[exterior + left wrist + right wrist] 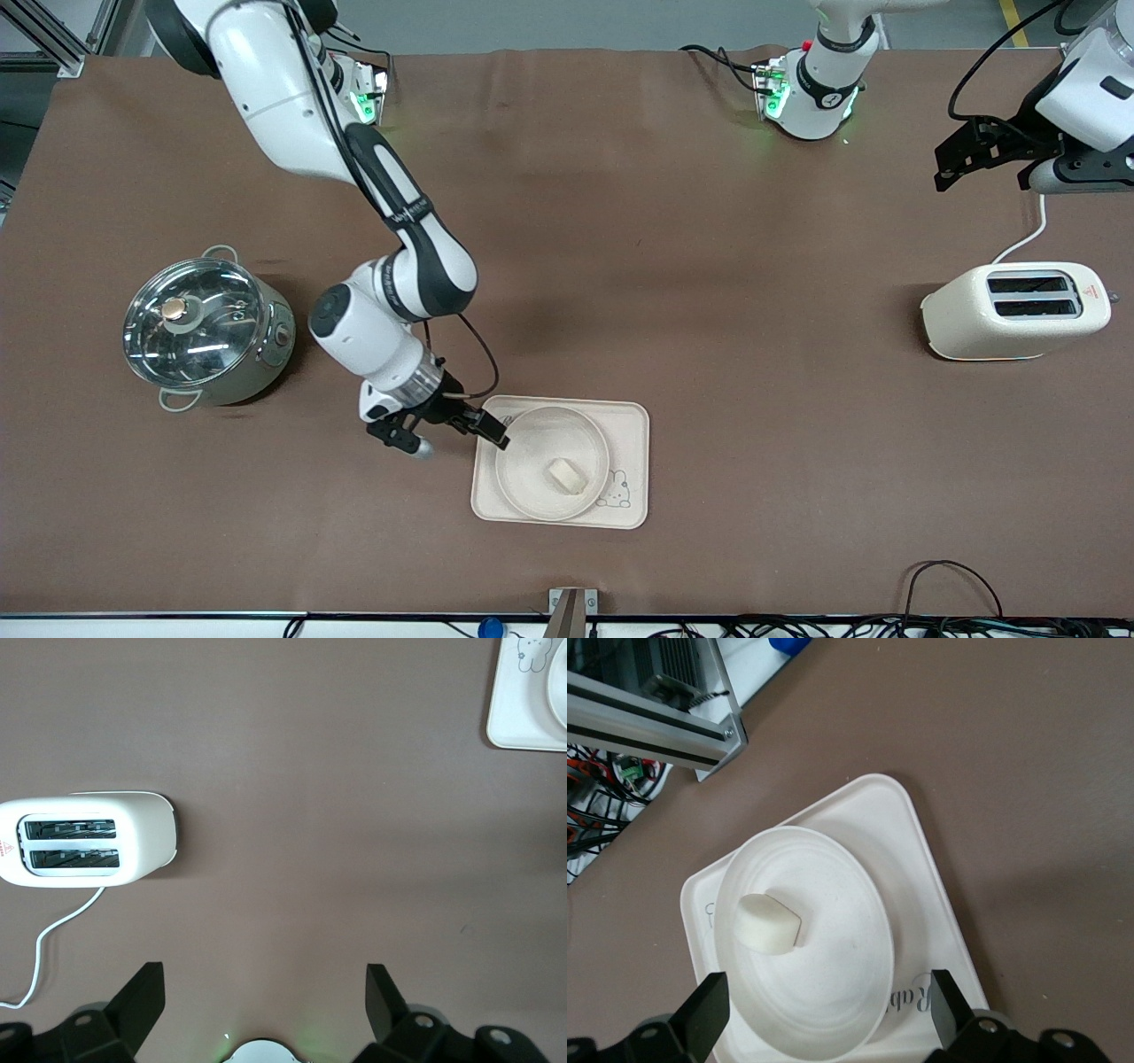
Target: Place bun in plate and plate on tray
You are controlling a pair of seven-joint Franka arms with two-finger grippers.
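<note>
The cream tray (631, 424) with the bunny drawing lies near the front camera. The round plate (532, 496) sits on it, and the small pale bun (568, 476) lies in the plate. My right gripper (446, 431) hovers open and empty at the tray's edge toward the right arm's end. In the right wrist view its fingers straddle the plate (842, 948) without touching, with the bun (769, 923) and the tray (908, 842) below my right gripper (826, 1010). My left gripper (983, 168) waits open and empty above the table by the toaster; it also shows in the left wrist view (264, 1001).
A steel pot with a glass lid (205, 328) stands toward the right arm's end. A cream toaster (1017, 310) with a white cord stands toward the left arm's end and shows in the left wrist view (89, 840), where a tray corner (523, 713) appears.
</note>
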